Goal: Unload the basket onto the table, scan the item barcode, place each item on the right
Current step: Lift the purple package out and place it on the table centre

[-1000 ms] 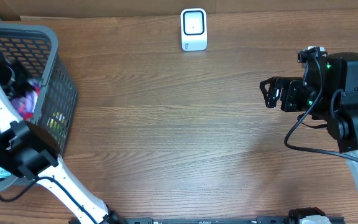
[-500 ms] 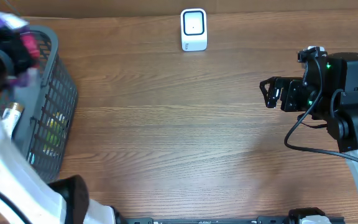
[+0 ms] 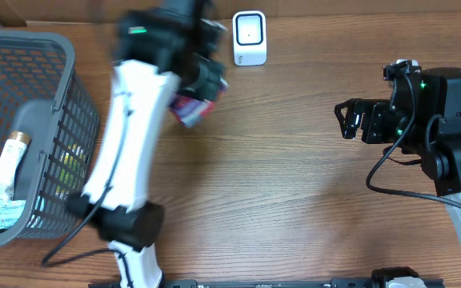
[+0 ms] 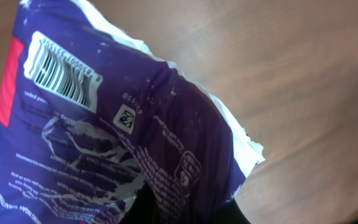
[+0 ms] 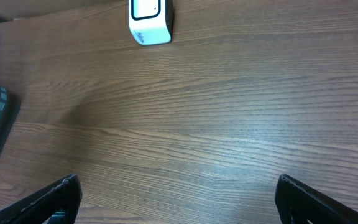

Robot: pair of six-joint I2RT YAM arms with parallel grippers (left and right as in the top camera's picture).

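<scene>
While the left claw (image 3: 202, 86) is clenching it, the purple packet (image 3: 189, 110) is being carried over the surface (image 3: 278, 200), near the white scanner (image 3: 250, 38) at its seven o'clock. The likely aim is to present the barcode (image 4: 64, 78). The right claw (image 3: 344, 120) is idling released at three o'clock, well apart. The basket (image 3: 62, 48) is sitting at nine o'clock.

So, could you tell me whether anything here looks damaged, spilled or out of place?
Nothing stands out. The purple packet is creased but looks intact, its barcode showing, and the tube lies inside the basket.
</scene>
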